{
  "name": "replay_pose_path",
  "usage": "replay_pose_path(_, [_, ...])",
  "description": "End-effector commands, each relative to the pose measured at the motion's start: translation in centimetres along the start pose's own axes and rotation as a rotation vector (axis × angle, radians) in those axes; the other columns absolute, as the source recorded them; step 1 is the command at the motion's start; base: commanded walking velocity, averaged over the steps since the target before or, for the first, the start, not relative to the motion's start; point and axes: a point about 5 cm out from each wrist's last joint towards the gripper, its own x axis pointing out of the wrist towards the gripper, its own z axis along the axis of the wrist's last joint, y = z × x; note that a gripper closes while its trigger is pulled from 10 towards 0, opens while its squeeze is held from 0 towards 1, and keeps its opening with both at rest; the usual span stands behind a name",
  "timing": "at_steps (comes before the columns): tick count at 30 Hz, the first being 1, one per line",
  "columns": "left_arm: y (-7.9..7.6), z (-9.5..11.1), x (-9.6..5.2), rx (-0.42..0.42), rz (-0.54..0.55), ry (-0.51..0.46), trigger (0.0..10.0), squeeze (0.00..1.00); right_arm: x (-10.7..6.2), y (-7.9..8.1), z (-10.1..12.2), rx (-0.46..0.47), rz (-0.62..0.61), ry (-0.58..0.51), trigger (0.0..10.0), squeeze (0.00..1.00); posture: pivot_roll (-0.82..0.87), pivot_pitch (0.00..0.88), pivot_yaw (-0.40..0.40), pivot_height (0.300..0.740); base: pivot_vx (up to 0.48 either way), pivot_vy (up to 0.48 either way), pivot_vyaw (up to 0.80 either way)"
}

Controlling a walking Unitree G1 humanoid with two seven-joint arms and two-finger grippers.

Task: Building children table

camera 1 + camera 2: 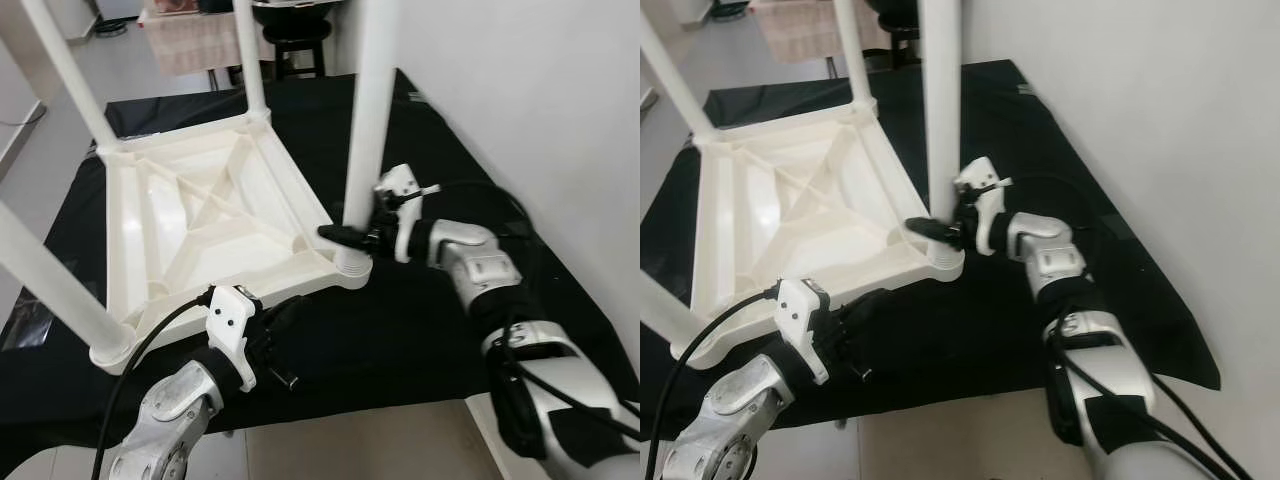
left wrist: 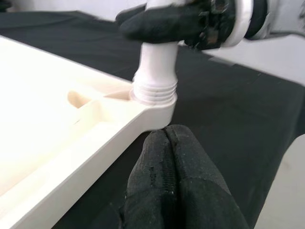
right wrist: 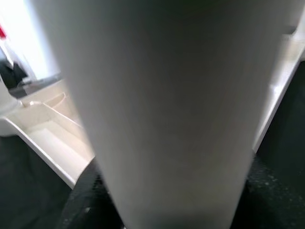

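A white children's table (image 1: 200, 215) lies upside down on a black cloth (image 1: 400, 330). Its legs stand up from the corners. My right gripper (image 1: 350, 235) is shut on the near-right leg (image 1: 368, 110), just above its threaded socket (image 2: 155, 93). That leg looms close and blurred in the right wrist view (image 3: 162, 109). My left gripper (image 1: 288, 315) is shut with nothing in it. Its fingertips (image 2: 167, 152) press together at the table's near rim, right below that corner socket.
Three other legs stand at the far left (image 1: 70, 75), far right (image 1: 250, 60) and near left (image 1: 50, 280) corners. A white wall (image 1: 540, 100) runs close on the right. A black stool (image 1: 295, 40) stands beyond the cloth. Pale floor (image 1: 350, 440) lies in front.
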Motion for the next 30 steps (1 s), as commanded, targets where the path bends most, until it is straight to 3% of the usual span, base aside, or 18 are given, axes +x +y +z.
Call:
replay_pose_path(1, [0.0, 0.0, -0.2, 0.035, 0.011, 0.009, 10.0, 0.00, -0.2, 0.5, -1.3, 0.048, 0.047, -0.003, 0.0, 0.00, 0.03, 0.087, 0.011, 0.740, 0.000, 0.000, 0.00])
replay_pose_path(7, [-0.2, -0.1, -0.7, 0.048, 0.031, 0.017, 10.0, 0.00, -3.0, 0.7, -3.5, 0.043, 0.045, 0.009, 0.0, 0.00, 0.03, 0.081, 0.018, 0.740, 0.000, 0.000, 0.00])
replay_pose_path(10, [-0.5, -0.1, -1.3, 0.038, 0.027, 0.028, 10.0, 0.00, -4.7, 1.8, -5.7, 0.042, -0.087, 0.110, 0.0, 0.00, 0.01, 0.077, 0.016, 0.740, 0.000, 0.000, 0.00])
replay_pose_path(12, [-0.6, -0.1, -1.4, 0.036, 0.024, 0.030, 10.0, 0.00, -3.7, 3.6, -6.8, 0.134, -0.375, 0.191, 0.0, 0.00, 0.01, 0.078, 0.020, 0.740, 0.000, 0.000, 0.00])
replay_pose_path(13, [-0.6, -0.1, -1.4, 0.036, 0.024, 0.030, 10.0, 0.00, -3.7, 3.6, -6.8, 0.134, -0.375, 0.191, 0.0, 0.00, 0.01, 0.078, 0.020, 0.740, 0.000, 0.000, 0.00])
replay_pose_path(14, [-0.5, 0.0, -1.5, 0.036, 0.023, 0.030, 10.0, 0.00, -3.4, 4.7, -7.1, 0.203, -0.567, 0.213, 0.0, 0.00, -0.01, 0.084, 0.026, 0.740, 0.000, 0.000, 0.00])
replay_pose_path(15, [-0.5, 0.0, -1.5, 0.036, 0.023, 0.030, 10.0, 0.00, -3.4, 4.7, -7.1, 0.203, -0.567, 0.213, 0.0, 0.00, -0.01, 0.084, 0.026, 0.740, 0.000, 0.000, 0.00])
replay_pose_path(16, [-0.5, 0.0, -1.4, 0.030, 0.015, 0.028, 10.0, 0.00, -2.7, 7.0, -7.2, 0.201, -0.603, 0.225, 0.0, 0.00, -0.01, 0.086, 0.037, 0.740, 0.000, 0.000, 0.00])
replay_pose_path(18, [-0.5, -0.1, -1.1, 0.021, -0.009, 0.027, 10.0, 0.00, -1.8, 8.4, -6.6, 0.166, -0.573, 0.203, 0.0, 0.00, -0.01, 0.077, 0.045, 0.740, 0.000, 0.000, 0.00])
replay_pose_path(23, [-0.6, -0.1, -0.8, 0.012, -0.026, 0.023, 10.0, 0.00, -1.4, 7.3, -5.9, 0.129, -0.551, 0.195, 0.0, 0.00, -0.01, 0.080, 0.036, 0.740, 0.000, 0.000, 0.00])
replay_pose_path(24, [-0.6, -0.1, -0.7, 0.006, -0.026, 0.018, 10.0, 0.00, -1.0, 7.0, -5.5, 0.114, -0.540, 0.193, 10.0, 0.00, -0.02, 0.078, 0.031, 0.740, 0.000, 0.000, 0.00])
replay_pose_path(28, [-0.6, -0.1, -0.6, -0.003, -0.018, 0.010, 10.0, 0.00, -0.6, 6.7, -4.8, 0.102, -0.524, 0.181, 10.0, 0.00, -0.02, 0.076, 0.032, 0.740, 0.000, 0.000, 0.00])
replay_pose_path(29, [-0.5, 0.0, -0.5, -0.006, -0.012, 0.006, 10.0, 0.00, -0.1, 6.3, -3.2, 0.101, -0.491, 0.139, 10.0, 1.00, -0.01, 0.075, 0.032, 0.740, 0.000, 0.000, 0.00])
replay_pose_path(30, [-0.5, 0.1, -0.4, -0.007, -0.012, 0.005, 10.0, 0.00, 0.2, 6.0, -2.5, 0.097, -0.465, 0.117, 10.0, 1.00, -0.01, 0.075, 0.031, 0.740, 0.000, 0.000, 0.00])
